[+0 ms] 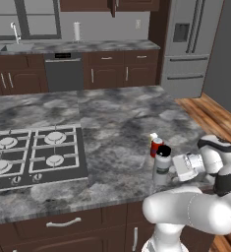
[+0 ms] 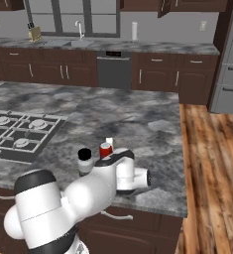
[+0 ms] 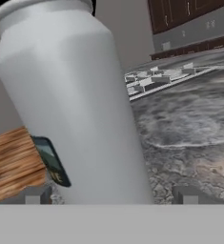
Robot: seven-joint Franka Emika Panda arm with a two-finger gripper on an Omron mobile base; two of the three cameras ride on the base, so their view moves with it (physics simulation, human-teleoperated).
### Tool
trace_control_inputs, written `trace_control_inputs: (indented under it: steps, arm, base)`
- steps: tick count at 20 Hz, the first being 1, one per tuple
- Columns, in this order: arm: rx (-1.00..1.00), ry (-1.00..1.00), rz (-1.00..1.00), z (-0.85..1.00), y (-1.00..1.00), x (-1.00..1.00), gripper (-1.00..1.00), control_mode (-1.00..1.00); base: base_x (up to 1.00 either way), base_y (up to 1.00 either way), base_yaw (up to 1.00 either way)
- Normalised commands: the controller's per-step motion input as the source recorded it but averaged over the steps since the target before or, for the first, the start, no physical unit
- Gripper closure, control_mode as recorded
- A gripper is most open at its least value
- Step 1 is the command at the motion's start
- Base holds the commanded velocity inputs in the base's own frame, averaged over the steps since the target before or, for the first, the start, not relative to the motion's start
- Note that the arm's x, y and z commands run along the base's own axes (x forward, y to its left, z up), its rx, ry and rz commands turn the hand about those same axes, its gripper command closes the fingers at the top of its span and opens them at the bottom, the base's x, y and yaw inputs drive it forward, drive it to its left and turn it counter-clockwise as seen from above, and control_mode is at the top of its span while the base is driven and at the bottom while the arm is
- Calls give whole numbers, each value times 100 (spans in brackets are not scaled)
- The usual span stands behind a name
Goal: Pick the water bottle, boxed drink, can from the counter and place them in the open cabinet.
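Gripper [image 3: 111, 194] level with water bottle [image 3: 75, 105] on counter [image 1: 117, 123], fingers either side, apparently not clamped; grip unclear.

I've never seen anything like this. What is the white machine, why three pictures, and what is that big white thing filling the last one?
The white machine is a robot arm in a simulated kitchen. Two cameras sit behind it, left and right, looking over the counter. The third rides on its hand. Its tool is level with the bottle, a fingertip on either side; whether it grips yet, I cannot tell. That close-up is the big white shape. Behind the bottle stand a red can and a small carton. A cooktop lies to the left.
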Motion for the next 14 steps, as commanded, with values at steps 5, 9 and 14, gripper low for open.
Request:
trace_control_inputs:
  steps: [5, 9, 14]
  arm:
    - [1, -8, 3, -9, 22, -1, -100, -100]
    - [0, -10, 6, 0, 24, 0, -100, -100]
    - [0, -1, 1, 0, 4, 0, -100, -100]
  base:
    - [0, 0, 0]
    - [0, 0, 0]
    - [0, 0, 0]
